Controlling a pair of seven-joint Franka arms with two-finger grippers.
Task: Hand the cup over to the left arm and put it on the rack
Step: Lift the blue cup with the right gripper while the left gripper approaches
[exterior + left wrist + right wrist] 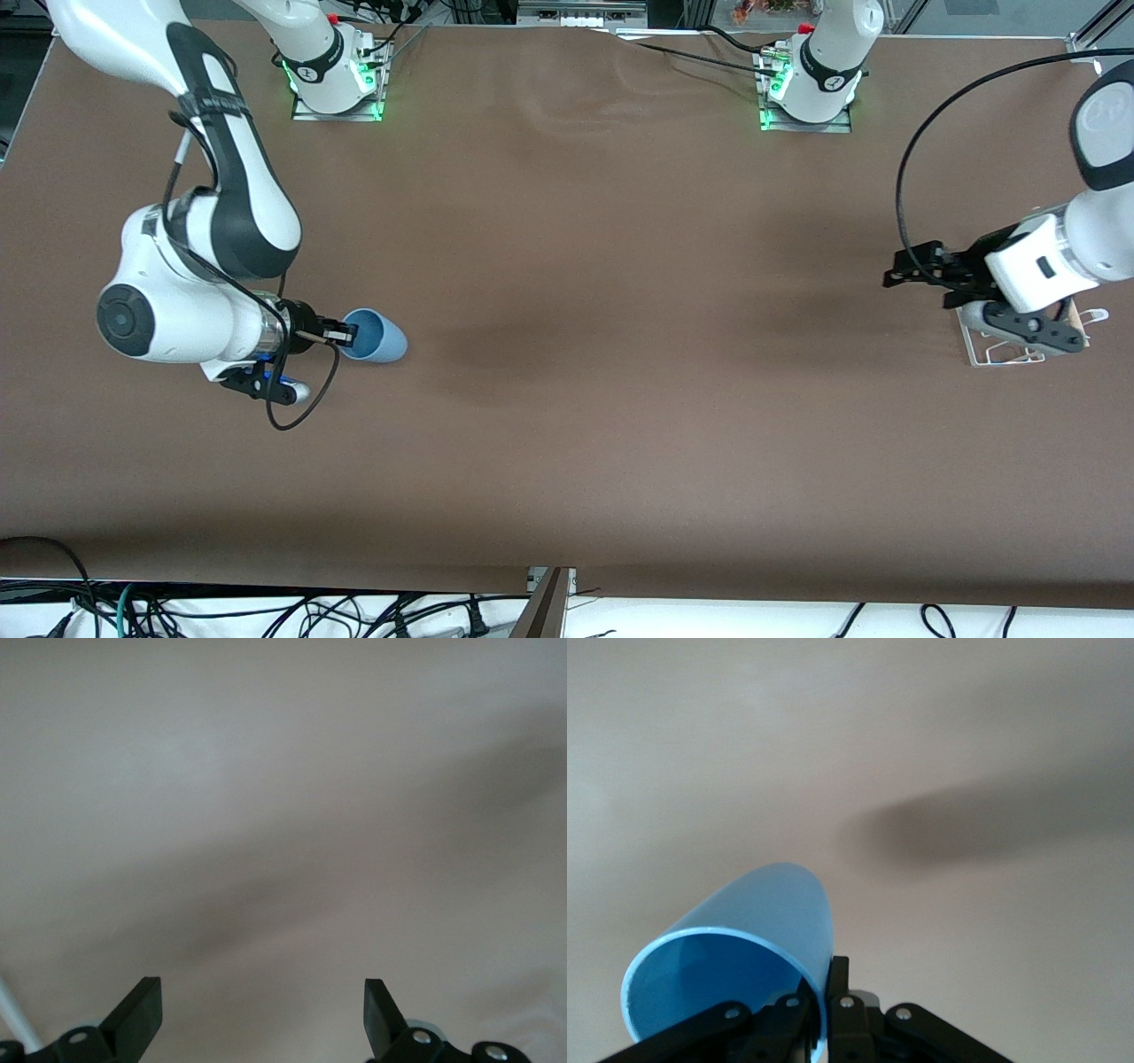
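While the right gripper [344, 334] clenches the rim of the cup [376, 337], the light-blue tumbler is held tilted in the air, long axis along the table's length, mouth facing the gripper and base pointing toward the left arm's end. It is near the right arm's end. The left gripper [897, 268] moves with jaws spread, just beside the rack [1001, 353].

We see a brown table [620, 354] covered with a matte mat, faintly rippled near the bases' edge. Along the edge nearest the front camera, black cables [266, 616] lie tangled on a white surface. We also see a dark grey bracket [547, 602] at that edge's middle.
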